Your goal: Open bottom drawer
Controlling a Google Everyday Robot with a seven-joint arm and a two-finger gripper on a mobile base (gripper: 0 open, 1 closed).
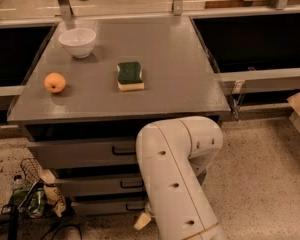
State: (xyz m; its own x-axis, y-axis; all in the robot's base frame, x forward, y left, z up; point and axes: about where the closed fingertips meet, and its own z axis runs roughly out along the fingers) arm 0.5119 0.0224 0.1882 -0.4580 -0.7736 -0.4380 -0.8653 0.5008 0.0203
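Note:
The grey cabinet has three drawer fronts under its top. The bottom drawer (102, 207) is the thinnest front, shut, and its small black handle (135, 205) shows just left of my arm. My white arm (177, 174) bends down in front of the cabinet's right half and hides most of the gripper. Only a small beige tip of the gripper (142, 222) pokes out low by the floor, just below and right of that handle. The top drawer (75, 154) and the middle drawer (92, 185) are also shut.
On the cabinet top (180, 84) sit a white bowl (77, 42), an orange (55, 82) and a green-and-yellow sponge (129, 76). A wire basket with packets (35, 194) and cables lie on the floor at the left. A metal rail (262, 76) runs off to the right.

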